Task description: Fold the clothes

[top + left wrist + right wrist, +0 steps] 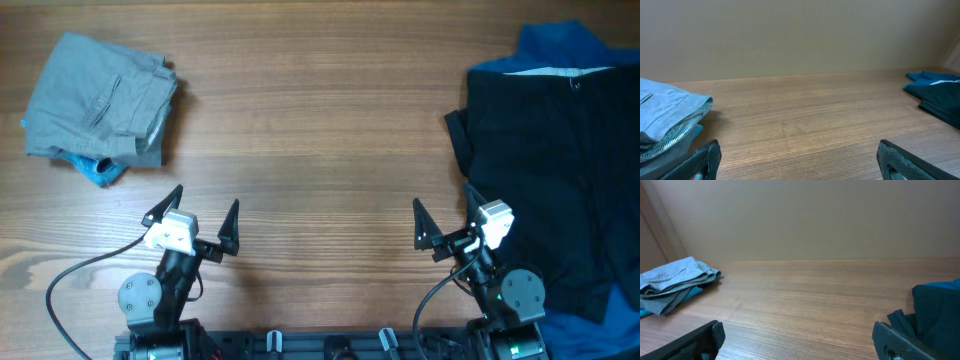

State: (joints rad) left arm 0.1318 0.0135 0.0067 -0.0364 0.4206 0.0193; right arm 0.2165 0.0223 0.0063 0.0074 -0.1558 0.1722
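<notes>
Folded mid-grey shorts (98,98) lie at the far left of the table on top of a light-blue piece (100,172). They also show in the left wrist view (667,117) and the right wrist view (675,282). A black garment (560,150) lies spread at the right over a dark-blue piece (560,45). It also shows in the left wrist view (940,95) and the right wrist view (935,310). My left gripper (196,212) is open and empty near the front edge. My right gripper (445,218) is open and empty, its right finger next to the black garment's edge.
The wooden table (320,120) runs between the two piles. A black cable (70,275) lies at the front left by the left arm's base. A plain wall stands behind the table (800,35).
</notes>
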